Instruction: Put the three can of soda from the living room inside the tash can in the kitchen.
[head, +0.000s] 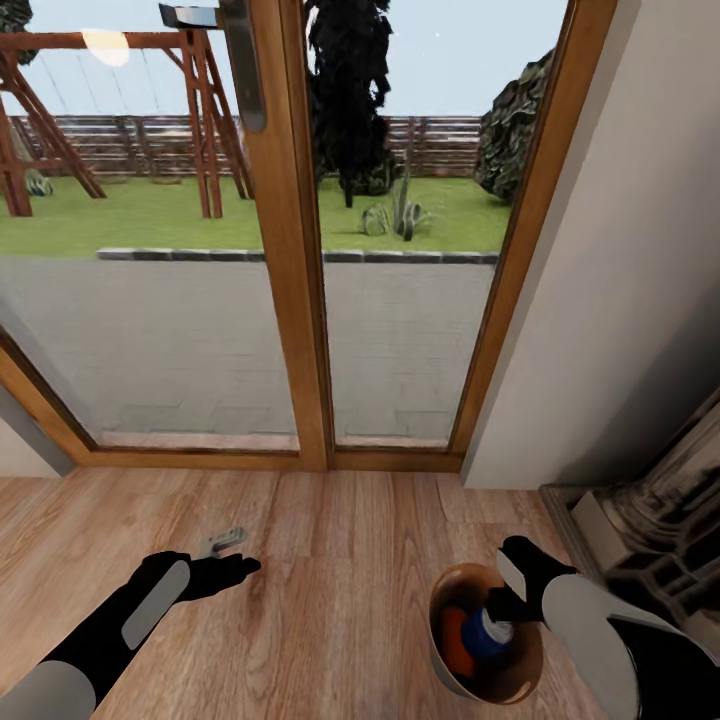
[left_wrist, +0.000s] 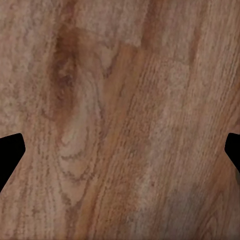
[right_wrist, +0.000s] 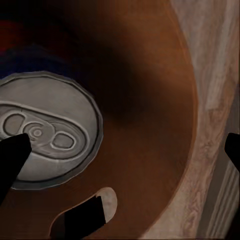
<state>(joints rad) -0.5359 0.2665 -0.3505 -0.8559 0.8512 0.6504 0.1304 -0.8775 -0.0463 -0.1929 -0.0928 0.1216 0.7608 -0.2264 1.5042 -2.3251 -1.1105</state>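
Note:
The tash can (head: 520, 680) stands on the wood floor at the lower right, brown inside. In it are an orange can of soda (head: 457, 640) and a dark blue can of soda (head: 488, 632). My right gripper (head: 502, 606) hangs open just over the blue can. In the right wrist view, the blue can's pale top (right_wrist: 47, 132) lies under one finger of the right gripper (right_wrist: 120, 155), and the tash can's brown wall (right_wrist: 150, 100) curves between the fingers. My left gripper (head: 235, 555) is open over bare floor, and in the left wrist view the left gripper (left_wrist: 120, 150) holds nothing.
Wood-framed glass doors (head: 290, 250) stand straight ahead with a garden behind them. A pale wall (head: 620, 300) runs along the right, and the ornate fireplace (head: 660, 520) juts out close to the tash can. Open wood floor (head: 340, 600) lies between my arms.

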